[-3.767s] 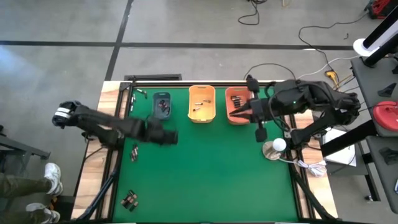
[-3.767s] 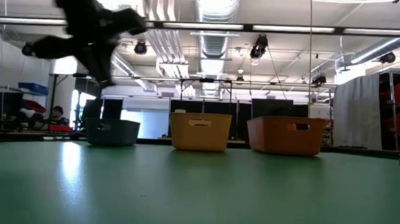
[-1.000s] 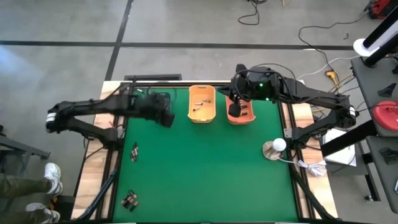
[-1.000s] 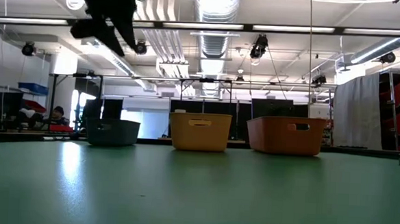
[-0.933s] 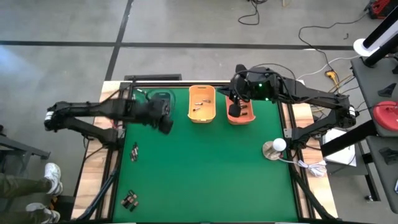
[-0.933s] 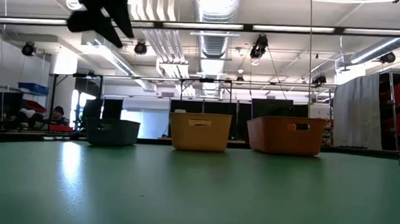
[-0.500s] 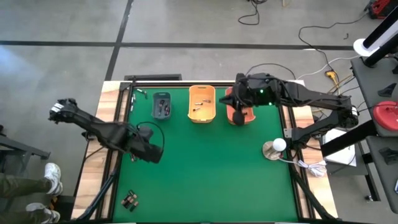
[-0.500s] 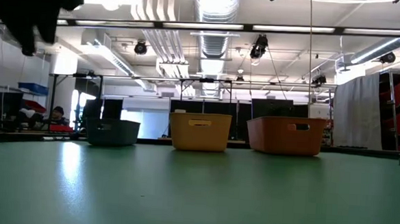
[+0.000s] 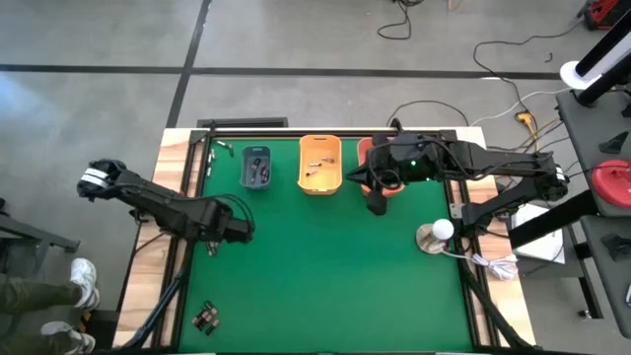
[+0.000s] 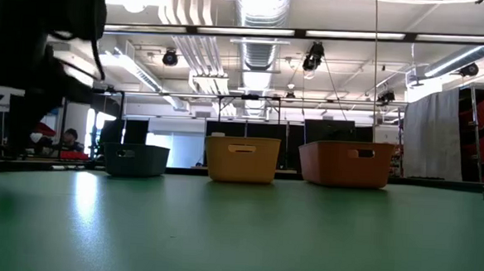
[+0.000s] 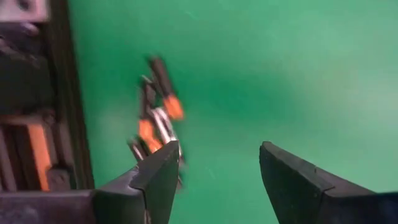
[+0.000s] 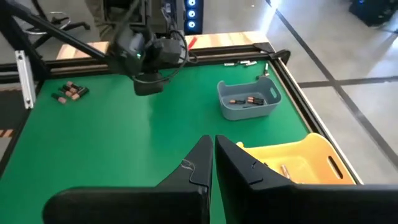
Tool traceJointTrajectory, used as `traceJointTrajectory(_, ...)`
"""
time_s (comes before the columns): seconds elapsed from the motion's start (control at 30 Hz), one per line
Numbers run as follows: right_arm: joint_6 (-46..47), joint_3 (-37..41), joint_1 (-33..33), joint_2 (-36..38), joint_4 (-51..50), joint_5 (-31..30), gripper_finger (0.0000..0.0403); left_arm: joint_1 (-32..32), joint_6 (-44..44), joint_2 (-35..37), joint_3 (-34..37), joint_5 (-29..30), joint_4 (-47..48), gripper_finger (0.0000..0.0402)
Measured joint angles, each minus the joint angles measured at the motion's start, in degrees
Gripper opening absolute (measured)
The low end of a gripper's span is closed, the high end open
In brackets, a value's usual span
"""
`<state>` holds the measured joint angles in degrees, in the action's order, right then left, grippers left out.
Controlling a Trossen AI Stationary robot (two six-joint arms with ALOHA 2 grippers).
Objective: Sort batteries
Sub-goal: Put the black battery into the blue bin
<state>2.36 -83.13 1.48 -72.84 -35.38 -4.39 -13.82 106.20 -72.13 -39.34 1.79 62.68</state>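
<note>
Three bins stand in a row at the counter's (image 9: 325,266) far edge: grey-blue bin (image 9: 256,168), yellow bin (image 9: 320,164), orange bin (image 9: 373,158). Left gripper (image 11: 214,168), jaws apart and empty, hangs just above a small cluster of batteries (image 11: 157,115) well in front of the grey-blue bin. Right gripper (image 12: 213,155), jaws together, hovers by the orange bin's near end.

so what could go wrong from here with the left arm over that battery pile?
1. The left end effector, open, hovers by a tight cluster of batteries near the table's left rail; closing could catch several cells or scatter them.
2. One finger overlaps the pile's edge and may knock cells toward the rail.
3. The right end effector, shut, hovers by the orange bin's near end; no conflict visible.
</note>
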Motion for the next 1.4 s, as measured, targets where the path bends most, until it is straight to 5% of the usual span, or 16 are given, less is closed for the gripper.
traceJointTrajectory(0.6, -2.6, 0.0, -0.7, 0.0, -1.6, -0.2, 0.0013, 11.1, -0.7, -3.3, 4.4, 1.3, -2.6, 0.0201)
traceJointTrajectory(1.07, -10.4, 0.0, -0.7, 0.1, -9.3, -0.2, 0.0013, 11.7, 7.0, -5.6, 6.6, -0.4, -8.2, 0.0199)
traceJointTrajectory(1.4, -17.1, 0.0, -0.7, 0.1, -9.1, -0.2, 0.0013, 12.0, 13.0, -7.6, 5.6, 4.2, -11.3, 0.0137)
